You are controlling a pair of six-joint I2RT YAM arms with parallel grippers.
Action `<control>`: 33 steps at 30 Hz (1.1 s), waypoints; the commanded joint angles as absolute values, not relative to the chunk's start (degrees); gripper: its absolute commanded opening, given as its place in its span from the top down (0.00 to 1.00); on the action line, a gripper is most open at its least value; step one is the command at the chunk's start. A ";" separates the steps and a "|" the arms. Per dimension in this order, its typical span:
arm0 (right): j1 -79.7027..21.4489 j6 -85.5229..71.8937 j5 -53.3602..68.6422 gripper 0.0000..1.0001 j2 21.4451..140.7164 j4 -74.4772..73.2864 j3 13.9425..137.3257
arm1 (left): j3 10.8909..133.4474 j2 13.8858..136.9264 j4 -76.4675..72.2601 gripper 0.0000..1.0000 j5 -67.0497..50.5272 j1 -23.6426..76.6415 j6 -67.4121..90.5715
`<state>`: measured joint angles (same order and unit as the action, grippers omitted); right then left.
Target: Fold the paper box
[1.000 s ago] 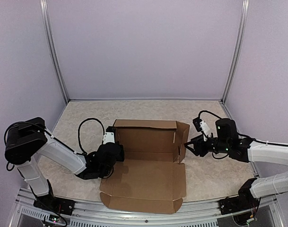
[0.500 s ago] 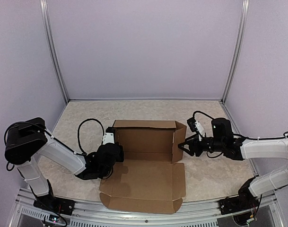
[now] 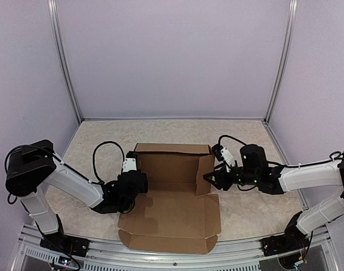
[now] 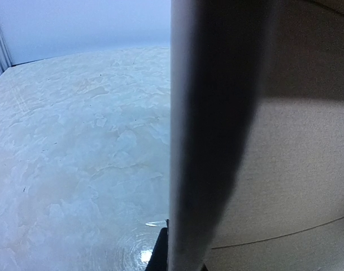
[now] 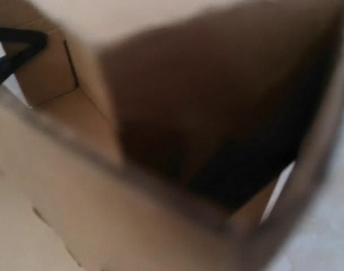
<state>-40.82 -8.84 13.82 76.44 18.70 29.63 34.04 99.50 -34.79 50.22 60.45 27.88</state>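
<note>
Brown corrugated cardboard paper box [image 3: 180, 212] sits lower centre, left gripper [image 3: 130, 182] closed at its left wall [image 3: 139, 169]; right gripper [image 3: 209, 178], finger gap unreadable, seems to press the right flap [image 3: 202, 169], so push squarely along the fold.
</note>
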 commanded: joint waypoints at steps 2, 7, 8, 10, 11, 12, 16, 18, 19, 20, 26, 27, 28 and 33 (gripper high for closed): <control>-44.71 -9.58 2.56 0.50 79.06 21.69 31.89 | 36.30 98.44 -33.10 1.00 52.25 60.93 29.31; -47.44 -11.23 -6.31 0.50 81.72 23.84 33.03 | 37.62 98.35 -31.54 1.00 52.75 61.61 29.19; -47.96 -11.51 -8.06 0.50 82.29 24.28 33.19 | 37.74 98.35 -31.29 1.00 52.81 61.75 29.26; -48.79 -12.32 -11.17 0.51 83.09 25.53 33.39 | 38.02 98.27 -30.67 1.00 52.82 61.99 29.42; -49.15 -12.58 -12.73 0.52 83.48 26.26 33.40 | 38.10 98.26 -30.41 1.00 52.69 62.10 29.51; -49.42 -12.88 -14.12 0.52 83.86 27.04 33.40 | 38.20 98.20 -30.15 1.00 52.67 62.21 29.65; -50.34 -13.22 -17.93 0.56 84.96 30.02 33.35 | 38.41 98.01 -29.63 1.00 52.39 62.59 29.87; -50.58 -13.32 -19.11 0.58 85.30 31.62 33.23 | 38.41 98.00 -29.62 1.00 52.16 62.79 29.96; -50.59 -13.30 -19.54 0.60 85.65 32.24 33.22 | 38.41 98.00 -29.62 1.00 51.99 62.92 29.97; -50.70 -13.32 -19.92 0.61 85.95 33.05 33.22 | 38.49 97.97 -29.62 1.00 51.88 63.04 29.97; -50.86 -13.81 -20.69 0.86 88.23 35.11 34.78 | 38.97 97.70 -28.83 1.00 51.31 63.80 29.93; -50.95 -14.01 -20.88 0.89 88.69 35.38 35.10 | 39.25 97.41 -28.12 1.00 51.33 63.91 30.14; -51.12 -14.25 -21.01 0.91 89.10 35.82 35.34 | 39.61 97.05 -26.85 1.00 51.17 64.01 30.60; -52.90 -13.80 -23.10 1.00 92.03 40.08 36.10 | 40.26 95.80 -24.64 1.00 50.39 64.43 31.59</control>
<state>-50.37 -14.72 -23.68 89.71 34.59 34.13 38.06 97.82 -26.55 54.30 62.67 31.11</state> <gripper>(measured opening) 0.027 0.025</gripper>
